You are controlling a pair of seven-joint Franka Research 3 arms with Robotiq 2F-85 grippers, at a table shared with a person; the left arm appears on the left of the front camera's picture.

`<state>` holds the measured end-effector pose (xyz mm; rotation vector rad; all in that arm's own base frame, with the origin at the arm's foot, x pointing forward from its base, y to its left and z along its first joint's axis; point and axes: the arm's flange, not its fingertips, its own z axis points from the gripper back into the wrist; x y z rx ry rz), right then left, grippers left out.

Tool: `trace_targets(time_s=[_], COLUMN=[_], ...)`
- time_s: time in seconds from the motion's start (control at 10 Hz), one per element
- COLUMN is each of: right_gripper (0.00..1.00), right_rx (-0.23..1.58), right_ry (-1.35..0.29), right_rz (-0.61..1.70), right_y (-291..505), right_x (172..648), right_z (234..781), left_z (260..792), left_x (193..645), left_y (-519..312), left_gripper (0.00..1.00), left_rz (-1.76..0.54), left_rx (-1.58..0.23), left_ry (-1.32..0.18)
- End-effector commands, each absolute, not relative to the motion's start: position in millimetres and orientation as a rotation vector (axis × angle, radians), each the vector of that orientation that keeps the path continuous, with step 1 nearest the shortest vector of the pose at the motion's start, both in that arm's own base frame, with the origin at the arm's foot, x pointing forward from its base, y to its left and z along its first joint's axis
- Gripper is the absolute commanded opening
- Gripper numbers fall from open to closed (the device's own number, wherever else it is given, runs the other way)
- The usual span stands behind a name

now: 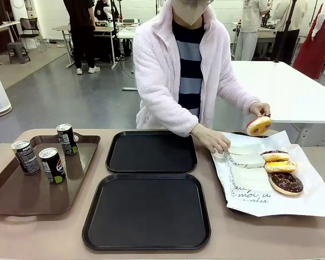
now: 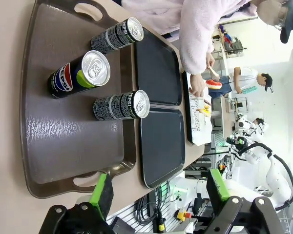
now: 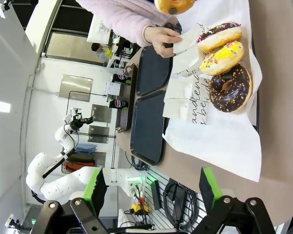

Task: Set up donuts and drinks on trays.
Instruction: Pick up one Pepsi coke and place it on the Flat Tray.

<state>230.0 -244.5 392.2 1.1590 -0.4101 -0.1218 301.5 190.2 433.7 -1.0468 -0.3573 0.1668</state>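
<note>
Two black trays [image 1: 151, 154] [image 1: 146, 214] lie centre frame, likely staged between supplies: drinks [image 1: 53, 165] left on the brown tray [image 1: 27, 196], donuts [image 1: 280, 166] right on paper [image 1: 314, 201], one in the person's hand [image 1: 260, 110]. Left gripper [image 2: 158, 195] and right gripper [image 3: 151, 187] gape, empty.

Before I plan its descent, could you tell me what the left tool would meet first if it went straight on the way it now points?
Probably the near black tray, by its edge beside the brown tray; the way to it looks free, though depth is unclear.
</note>
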Motion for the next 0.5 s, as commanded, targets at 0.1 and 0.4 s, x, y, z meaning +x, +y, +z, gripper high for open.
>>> trace_targets(time_s=[0.1,0.4], right_gripper=[1.00,1.00], right_rx=[1.170,1.170], right_ry=[-0.414,-0.414], right_rz=[-0.110,-0.110], right_y=[-247.7,-247.7], right_x=[227.6,227.6], right_z=[391.3,391.3], left_z=[434.2,453.2], left_x=[300.9,317.1], left_y=[193.1,178.2], left_gripper=[1.00,1.00], left_rz=[0.156,0.139], left_rx=[-1.056,-0.991], left_ry=[-0.361,-0.332])
